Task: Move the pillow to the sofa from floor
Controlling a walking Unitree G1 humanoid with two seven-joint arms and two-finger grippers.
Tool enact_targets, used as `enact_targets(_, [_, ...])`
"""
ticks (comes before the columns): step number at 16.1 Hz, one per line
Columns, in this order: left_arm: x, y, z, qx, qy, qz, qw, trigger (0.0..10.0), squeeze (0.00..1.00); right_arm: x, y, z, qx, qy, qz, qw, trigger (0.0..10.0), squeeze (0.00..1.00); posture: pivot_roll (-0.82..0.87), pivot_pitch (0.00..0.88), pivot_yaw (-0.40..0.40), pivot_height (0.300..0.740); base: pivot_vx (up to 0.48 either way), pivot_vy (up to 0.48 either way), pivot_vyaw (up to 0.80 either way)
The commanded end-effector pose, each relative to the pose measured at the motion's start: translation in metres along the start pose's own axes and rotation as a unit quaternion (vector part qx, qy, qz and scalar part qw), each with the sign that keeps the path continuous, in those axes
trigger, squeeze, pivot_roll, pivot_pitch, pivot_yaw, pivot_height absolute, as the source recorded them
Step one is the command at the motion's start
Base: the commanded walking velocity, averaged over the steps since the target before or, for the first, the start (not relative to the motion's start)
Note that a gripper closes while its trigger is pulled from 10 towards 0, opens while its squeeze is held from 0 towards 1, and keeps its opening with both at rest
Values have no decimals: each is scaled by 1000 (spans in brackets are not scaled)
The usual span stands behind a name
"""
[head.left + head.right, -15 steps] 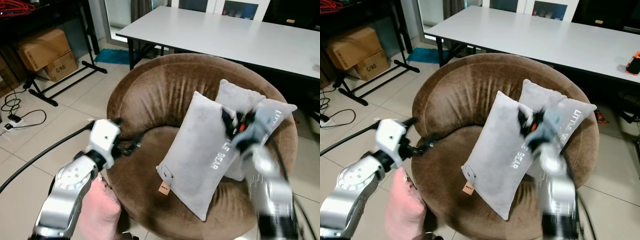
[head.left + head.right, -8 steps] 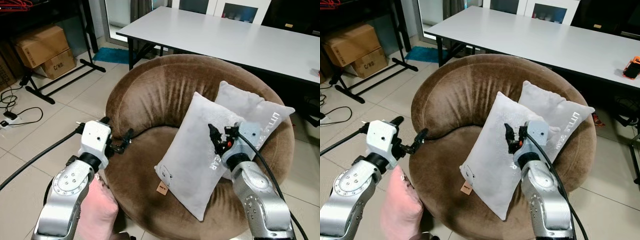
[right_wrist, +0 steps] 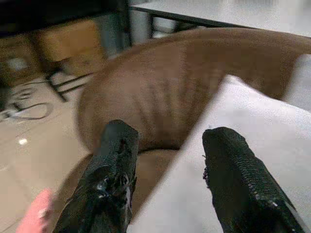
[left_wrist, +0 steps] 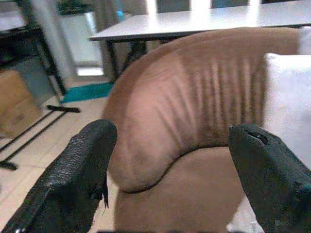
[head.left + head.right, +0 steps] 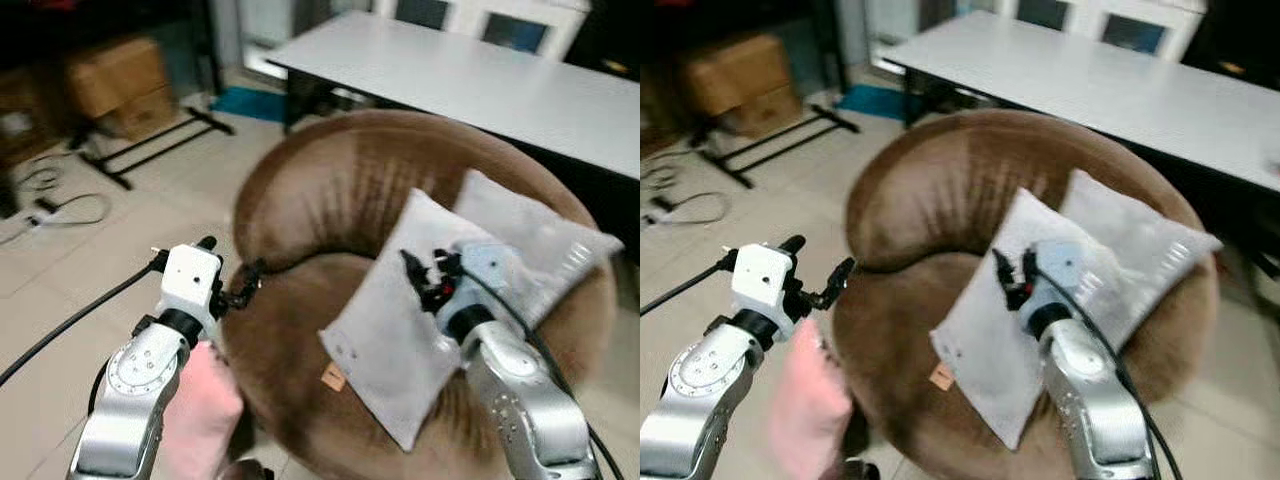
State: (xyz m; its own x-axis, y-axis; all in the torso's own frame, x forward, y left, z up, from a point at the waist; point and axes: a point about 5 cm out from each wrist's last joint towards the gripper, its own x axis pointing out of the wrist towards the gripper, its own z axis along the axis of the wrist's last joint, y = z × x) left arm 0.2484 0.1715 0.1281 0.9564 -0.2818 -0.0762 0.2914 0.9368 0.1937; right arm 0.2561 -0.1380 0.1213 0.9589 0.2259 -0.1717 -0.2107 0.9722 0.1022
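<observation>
Both my grippers, left [image 5: 243,283] and right [image 5: 422,275], have jaws open and empty; grey pillow [image 5: 385,330] leans on the brown sofa [image 5: 330,200].

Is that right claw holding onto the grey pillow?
No, the right gripper is open with nothing between its fingers; the front grey pillow lies just beyond them.

Motion-blurred head views under soft, even indoor light.

Home living room: brown sofa [image 5: 330,190], white table [image 5: 480,80], cardboard boxes [image 5: 120,85].
</observation>
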Motion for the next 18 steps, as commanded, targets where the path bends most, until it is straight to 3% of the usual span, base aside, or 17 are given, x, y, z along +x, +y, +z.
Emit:
enact_targets(1, [0,-2,4,-1,-11,3,1000,10000,0,-4,-5,0,-13,5,-3,1000,10000,0,-24,0,-52,740,0,0,800])
enact_targets(13, [-2,-1,4,-7,-10,11,1000,10000,0,-5,-17,-7,-37,25,0,999,10000,0,-18,0,-60,740,0,0,800])
enact_targets(18, [-1,0,4,-5,-9,12,1000,10000,0,-7,-25,-15,-13,45,-34,998,10000,0,-17,0,-58,740,0,0,0])
